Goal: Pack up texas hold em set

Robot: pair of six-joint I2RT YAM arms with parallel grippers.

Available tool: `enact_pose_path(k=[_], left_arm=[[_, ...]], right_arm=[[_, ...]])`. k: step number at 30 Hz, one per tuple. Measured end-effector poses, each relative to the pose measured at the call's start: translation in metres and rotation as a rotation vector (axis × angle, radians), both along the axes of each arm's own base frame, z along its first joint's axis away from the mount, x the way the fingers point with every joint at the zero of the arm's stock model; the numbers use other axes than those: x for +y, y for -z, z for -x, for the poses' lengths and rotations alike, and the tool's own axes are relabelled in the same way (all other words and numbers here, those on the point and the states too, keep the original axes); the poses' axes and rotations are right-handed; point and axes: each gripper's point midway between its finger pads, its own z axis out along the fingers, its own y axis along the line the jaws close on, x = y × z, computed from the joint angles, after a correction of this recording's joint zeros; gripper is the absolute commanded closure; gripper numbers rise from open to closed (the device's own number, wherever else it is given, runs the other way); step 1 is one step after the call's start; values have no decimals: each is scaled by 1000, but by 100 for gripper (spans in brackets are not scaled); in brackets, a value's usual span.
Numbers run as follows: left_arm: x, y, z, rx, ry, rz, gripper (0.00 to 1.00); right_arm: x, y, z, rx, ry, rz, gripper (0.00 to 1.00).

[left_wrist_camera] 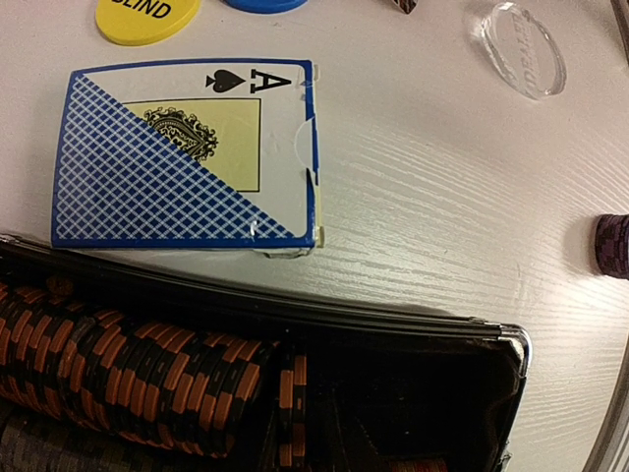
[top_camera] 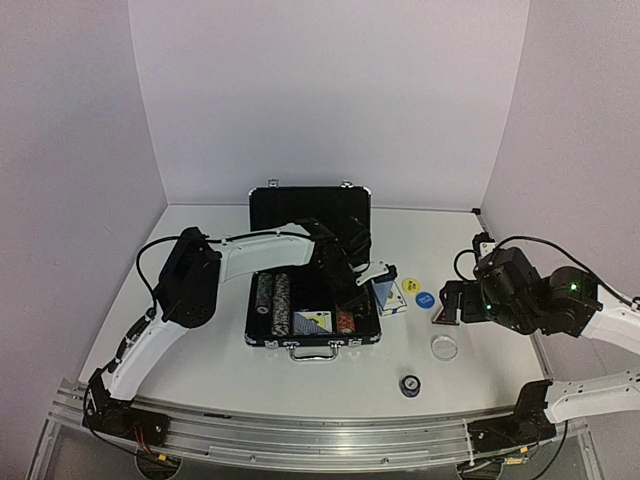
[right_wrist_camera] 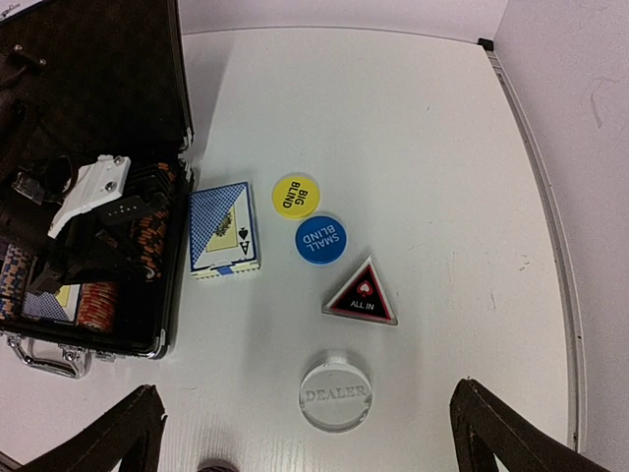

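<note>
The black briefcase [top_camera: 262, 340] lies open mid-table with rows of striped chips [top_camera: 280, 300], orange chips [left_wrist_camera: 118, 364] and a blue-backed deck [top_camera: 312, 320] inside. My left gripper [top_camera: 352, 290] reaches down into its right end over the orange chips; its jaws do not show clearly. A second blue-backed deck [right_wrist_camera: 224, 228] lies on the table just right of the case. Beside it are the yellow disc [right_wrist_camera: 296, 196], blue disc [right_wrist_camera: 320, 239], dark triangular button [right_wrist_camera: 362, 295] and clear disc [right_wrist_camera: 335, 393]. My right gripper [right_wrist_camera: 319, 438] is open wide and empty, high above the table.
A small stack of dark chips [top_camera: 409, 385] stands alone on the table near the front, and it also shows in the left wrist view [left_wrist_camera: 614, 246]. The case lid [top_camera: 310, 208] stands upright at the back. The table's right edge [right_wrist_camera: 550, 246] runs close to the discs.
</note>
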Motion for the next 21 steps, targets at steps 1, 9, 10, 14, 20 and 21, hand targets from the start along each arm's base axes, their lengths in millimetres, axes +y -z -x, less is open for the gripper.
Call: enact_pose_path(k=[1,9,10,14,20,21], left_arm=[[0,0,0,0,0,0,83],[-1,1,0,-16,-2,-11,82],[0,1,0,-20,-3,-13,81],[0,-3,-1,-35,-7,-16,81],[1,-18,-7,-79,-22,-10,80],[1,-23,-9,-91,-26,-7,80]], right_arm=[[0,0,0,0,0,0,2],[0,1,1,6,-4,2,2],[1,1,1,7,-5,2,2],[2,3,1,14,-9,2,2],[3,3,2,18,-15,0,2],[3,3,2,19,-16,0,2]])
